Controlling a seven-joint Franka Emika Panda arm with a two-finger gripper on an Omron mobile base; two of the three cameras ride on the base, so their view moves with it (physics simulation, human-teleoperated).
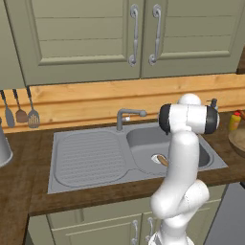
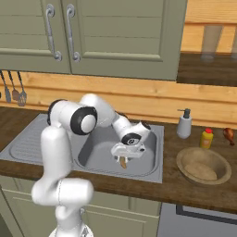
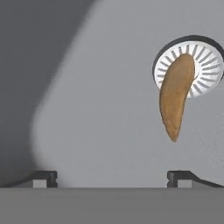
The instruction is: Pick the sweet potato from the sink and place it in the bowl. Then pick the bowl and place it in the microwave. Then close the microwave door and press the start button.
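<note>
The pincer [image 3: 112,177], spread wide, hangs over the sink [image 3: 100,109]; shift toward the sweet potato [image 3: 176,95], probably lying across the drain [image 3: 205,57], before descending.

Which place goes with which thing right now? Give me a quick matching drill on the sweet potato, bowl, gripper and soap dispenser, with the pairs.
Things:
1. sweet potato
2. bowl
3. gripper
4. soap dispenser

Places or states:
A. on the counter, right of the sink, with nothing in it
B. lying partly over the round drain
C. standing at the back of the counter beside a yellow bottle
D. open, low in the basin

Pairs: 1-B, 2-A, 3-D, 4-C
</note>
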